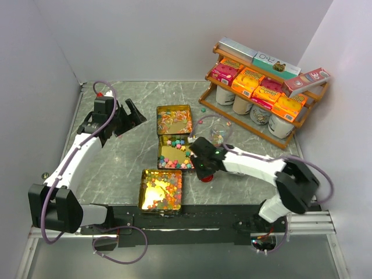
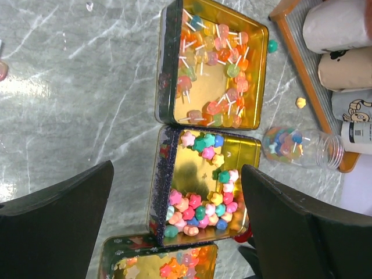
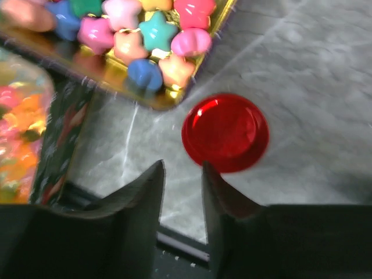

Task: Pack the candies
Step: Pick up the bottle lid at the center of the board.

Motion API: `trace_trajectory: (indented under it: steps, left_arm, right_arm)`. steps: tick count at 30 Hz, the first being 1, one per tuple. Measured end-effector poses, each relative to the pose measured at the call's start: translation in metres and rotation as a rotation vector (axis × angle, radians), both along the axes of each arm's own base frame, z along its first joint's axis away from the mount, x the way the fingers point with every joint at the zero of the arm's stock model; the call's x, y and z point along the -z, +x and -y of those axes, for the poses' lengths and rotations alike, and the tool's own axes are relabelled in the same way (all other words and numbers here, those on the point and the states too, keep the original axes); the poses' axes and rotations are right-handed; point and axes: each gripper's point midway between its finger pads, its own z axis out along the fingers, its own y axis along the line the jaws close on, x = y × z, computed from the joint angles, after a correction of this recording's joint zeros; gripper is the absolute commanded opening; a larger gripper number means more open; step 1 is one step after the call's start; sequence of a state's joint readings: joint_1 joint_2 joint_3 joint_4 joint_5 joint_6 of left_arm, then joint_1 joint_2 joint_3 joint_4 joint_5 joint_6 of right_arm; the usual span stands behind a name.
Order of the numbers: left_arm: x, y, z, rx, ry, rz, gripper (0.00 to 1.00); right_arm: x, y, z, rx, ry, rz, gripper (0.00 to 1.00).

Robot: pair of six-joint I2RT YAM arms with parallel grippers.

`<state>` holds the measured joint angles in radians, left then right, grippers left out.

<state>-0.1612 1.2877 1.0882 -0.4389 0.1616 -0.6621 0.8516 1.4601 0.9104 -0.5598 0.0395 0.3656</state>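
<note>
Star-shaped candies in mixed colours lie in the middle gold tin; they also show in the right wrist view. More candies lie in the near tin. The far tin holds lollipop-like sweets. A clear jar stands upright with a few candies inside. My left gripper is wide open and empty, left of the tins in the top view. My right gripper is narrowly open and empty, beside the red lid on the table.
A wooden shelf with orange and pink boxes and paper cups stands at the back right. Two loose sweets lie near its foot. Walls close in left, back and right. A black rail runs along the near edge.
</note>
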Motion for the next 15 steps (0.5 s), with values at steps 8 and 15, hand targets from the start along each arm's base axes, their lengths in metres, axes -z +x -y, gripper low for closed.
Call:
trace_trajectory:
  steps: [8,15]
  left_arm:
    - [0.000,-0.004,0.001,0.005,-0.003,-0.003,0.97]
    - [0.001,-0.005,0.001,0.011,0.001,-0.009,0.96]
  right_arm:
    - [0.026,0.005,-0.012,-0.036,-0.056,-0.030,0.36]
    - [0.036,0.006,-0.015,-0.039,-0.053,-0.035,0.30]
